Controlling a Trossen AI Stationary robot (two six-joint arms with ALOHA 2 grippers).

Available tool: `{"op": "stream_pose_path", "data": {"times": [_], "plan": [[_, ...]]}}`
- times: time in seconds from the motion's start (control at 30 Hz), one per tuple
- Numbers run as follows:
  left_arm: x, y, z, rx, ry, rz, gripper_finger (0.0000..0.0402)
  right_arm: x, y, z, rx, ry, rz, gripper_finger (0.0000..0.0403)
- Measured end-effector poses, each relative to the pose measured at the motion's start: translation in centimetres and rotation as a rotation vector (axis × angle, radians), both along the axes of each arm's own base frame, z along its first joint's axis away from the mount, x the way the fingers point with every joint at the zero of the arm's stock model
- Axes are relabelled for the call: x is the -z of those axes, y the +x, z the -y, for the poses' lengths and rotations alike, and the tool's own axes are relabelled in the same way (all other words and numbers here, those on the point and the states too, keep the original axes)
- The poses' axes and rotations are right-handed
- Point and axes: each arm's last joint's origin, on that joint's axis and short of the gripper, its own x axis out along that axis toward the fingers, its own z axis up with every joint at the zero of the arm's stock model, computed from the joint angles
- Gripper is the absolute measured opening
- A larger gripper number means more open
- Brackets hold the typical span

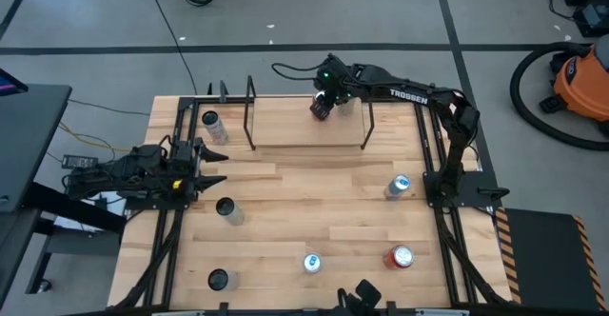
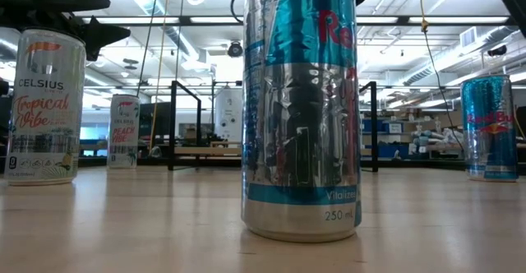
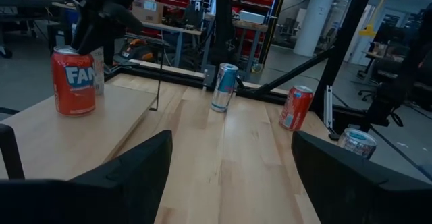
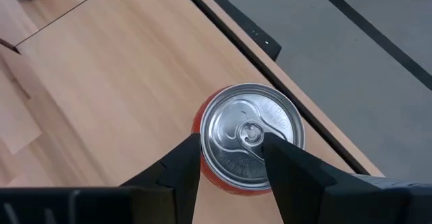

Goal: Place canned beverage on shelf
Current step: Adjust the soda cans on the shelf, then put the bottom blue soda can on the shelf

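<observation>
Standing upright, orange can (image 4: 248, 142), silver lid

We see the orange Fanta can (image 4: 248, 137) standing upright on the shelf (image 1: 285, 126), its silver lid and pull tab facing up, directly beneath the right gripper (image 4: 233, 158), whose fingers sit against the can's top rim, seemingly clamped on it. The shelf is a light wood board between thin black end frames; the can stands near the board's edge.
</observation>
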Motion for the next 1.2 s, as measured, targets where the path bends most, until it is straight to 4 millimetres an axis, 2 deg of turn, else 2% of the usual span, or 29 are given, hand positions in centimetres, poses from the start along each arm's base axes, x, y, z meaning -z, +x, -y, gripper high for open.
{"op": "stream_pose_path", "data": {"times": [0.47, 0.67, 1.0, 1.2], "plan": [[0.0, 0.0, 0.0, 0.0, 0.0, 0.0, 0.0309, 0.0, -0.4, 0.9, -0.019, 0.013, 0.012, 0.0167], [0.0, 0.0, 0.0, 0.0, 0.0, 0.0, 0.0309, -1.0, -0.3, 0.8, -0.03, 0.026, 0.017, 0.0167], [0.0, 0.0, 0.0, 0.0, 0.0, 0.0, 0.0309, -3.9, 0.2, -0.4, -0.111, 0.035, 0.052, 0.0168], [0.0, 0.0, 0.0, 0.0, 0.0, 0.0, 0.0309, -4.6, 0.1, -2.1, -0.175, 0.123, 0.012, 0.0166]]}}
